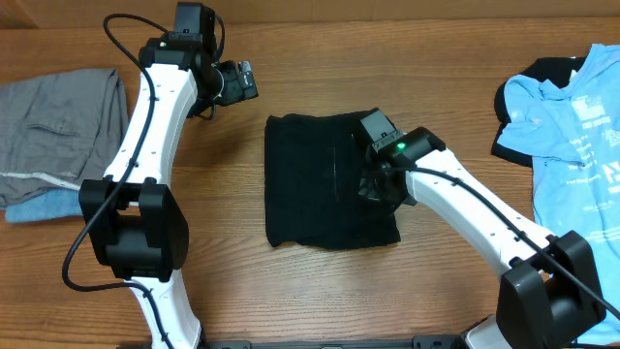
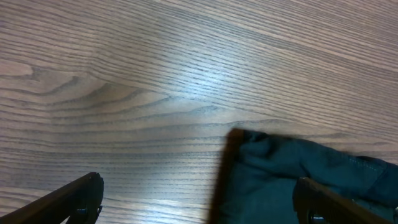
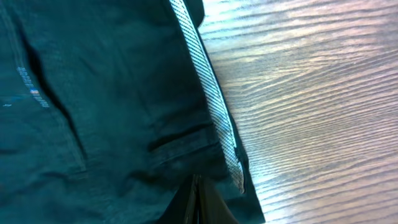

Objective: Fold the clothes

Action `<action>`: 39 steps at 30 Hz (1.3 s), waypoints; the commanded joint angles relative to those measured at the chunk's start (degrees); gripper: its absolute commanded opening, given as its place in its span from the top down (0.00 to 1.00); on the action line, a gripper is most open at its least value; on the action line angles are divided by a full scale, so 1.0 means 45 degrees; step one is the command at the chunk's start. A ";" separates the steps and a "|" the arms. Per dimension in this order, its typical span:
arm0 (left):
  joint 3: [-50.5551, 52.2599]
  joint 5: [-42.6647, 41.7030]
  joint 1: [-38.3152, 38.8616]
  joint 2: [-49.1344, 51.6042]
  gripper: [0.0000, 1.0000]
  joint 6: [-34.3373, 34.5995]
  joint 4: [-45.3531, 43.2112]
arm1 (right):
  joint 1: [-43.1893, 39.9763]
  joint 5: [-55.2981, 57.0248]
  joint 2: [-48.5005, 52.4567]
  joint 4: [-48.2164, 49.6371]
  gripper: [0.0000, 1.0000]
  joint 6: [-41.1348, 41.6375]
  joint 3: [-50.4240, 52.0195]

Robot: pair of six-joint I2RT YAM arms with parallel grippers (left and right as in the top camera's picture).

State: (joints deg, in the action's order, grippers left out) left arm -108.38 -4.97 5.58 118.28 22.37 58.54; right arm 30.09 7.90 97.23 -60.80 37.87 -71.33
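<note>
The black shorts lie folded in a rough square at the table's middle. Their pale grey inner waistband shows in the right wrist view along the shorts' edge. My right gripper is above the shorts' right edge. Its fingers are closed together, with the fabric creased toward the tips. My left gripper is open and empty above bare wood, up and left of the shorts. In the left wrist view its fingers are wide apart, with a corner of the shorts between them below.
A grey garment lies at the far left over a blue piece. A light blue white-printed T-shirt lies at the far right over a black piece. Bare wooden table surrounds the shorts.
</note>
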 commanded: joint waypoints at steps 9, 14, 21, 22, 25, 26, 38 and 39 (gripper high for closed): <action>-0.0117 -0.0131 0.0005 -0.0393 0.00 0.0126 -0.0015 | -0.0136 -0.0481 -0.0223 0.4129 0.96 -0.0379 0.4522; -0.0117 -0.0136 0.0005 -0.0393 0.00 0.0126 -0.0015 | -0.0228 -0.0481 -0.0223 0.4940 0.96 -0.0379 0.4716; -0.0117 -0.0136 0.0005 -0.0393 0.00 0.0126 -0.0015 | -0.0646 -0.0277 -0.0942 0.2686 0.96 -0.1195 0.1972; -0.0117 -0.0136 0.0005 -0.0393 0.00 0.0126 -0.0015 | -0.0835 -0.0238 -0.1093 0.2108 0.96 -0.1200 0.1001; -0.0117 -0.0131 0.0005 -0.0393 0.00 0.0126 -0.0010 | -0.1146 -0.0301 -0.1132 0.2127 0.96 -0.1457 -0.0573; -0.0117 -0.0131 0.0000 -0.0393 0.00 0.0126 -0.0015 | -0.1146 -0.0330 -0.1103 0.2662 0.96 -0.1530 -0.0559; -0.0117 -0.0136 0.0005 -0.0393 0.00 0.0126 -0.0015 | -0.1146 0.0656 0.2837 0.6441 0.96 -0.1520 -0.0233; -0.0117 -0.0136 0.0005 -0.0393 0.00 0.0126 -0.0015 | -0.1151 0.0840 0.3313 0.6834 0.96 -0.1520 -0.0233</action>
State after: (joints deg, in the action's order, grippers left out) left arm -108.38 -4.99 5.58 118.28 22.37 58.54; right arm 25.06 8.08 106.89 -33.04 31.29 -72.95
